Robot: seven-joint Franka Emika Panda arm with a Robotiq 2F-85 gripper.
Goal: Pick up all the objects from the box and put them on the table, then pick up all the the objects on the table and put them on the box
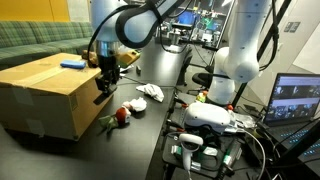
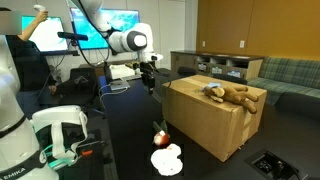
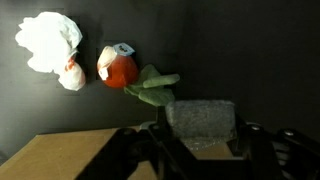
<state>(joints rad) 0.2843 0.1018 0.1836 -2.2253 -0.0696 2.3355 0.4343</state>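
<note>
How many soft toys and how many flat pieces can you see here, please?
Soft toys: 3 (white toy, red-and-white toy with green parts, brown toy)
Flat pieces: 2 (blue block, dark slab)
Total: 5

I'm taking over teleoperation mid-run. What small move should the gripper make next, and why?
Probably lower the black slab onto the box top. The gripper seems closed on it just past the box edge, and the white toy and red toy still lie on the table, so loading the box looks under way.
</note>
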